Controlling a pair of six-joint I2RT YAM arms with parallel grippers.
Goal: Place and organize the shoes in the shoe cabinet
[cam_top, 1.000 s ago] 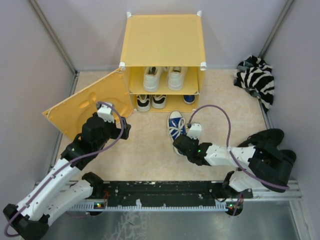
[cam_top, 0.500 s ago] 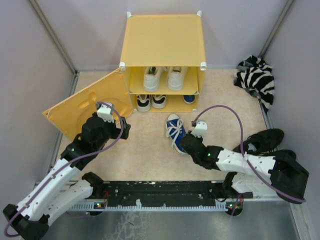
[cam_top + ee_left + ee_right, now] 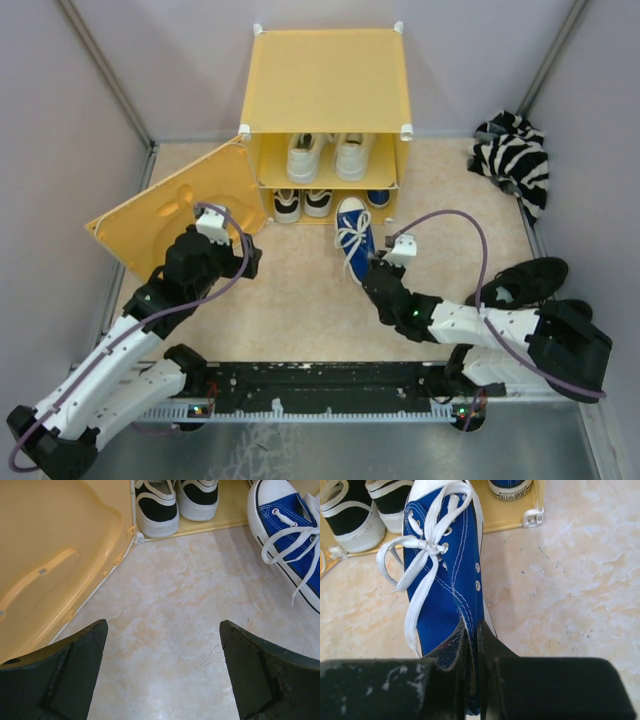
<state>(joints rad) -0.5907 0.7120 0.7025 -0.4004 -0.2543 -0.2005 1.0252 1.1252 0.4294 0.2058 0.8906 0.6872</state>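
Observation:
The yellow-orange shoe cabinet (image 3: 325, 80) stands at the back with its front panel (image 3: 175, 205) swung open to the left. The white pair (image 3: 325, 155) sits on the upper shelf. The black-and-white pair (image 3: 302, 203) and one blue shoe (image 3: 378, 198) sit on the lower level. My right gripper (image 3: 373, 272) is shut on the side wall of the other blue shoe (image 3: 354, 236), whose toe points at the lower opening; it also shows in the right wrist view (image 3: 445, 570) and the left wrist view (image 3: 290, 545). My left gripper (image 3: 245, 262) is open and empty over the floor beside the panel.
A black shoe (image 3: 525, 280) lies at the right by my right arm. A zebra-striped cloth (image 3: 515, 160) lies at the back right. Grey walls close in the floor on three sides.
My right gripper has carried the blue shoe forward, from mid-floor up to the cabinet's lower opening, and turned its toe toward it. The left arm has not moved.

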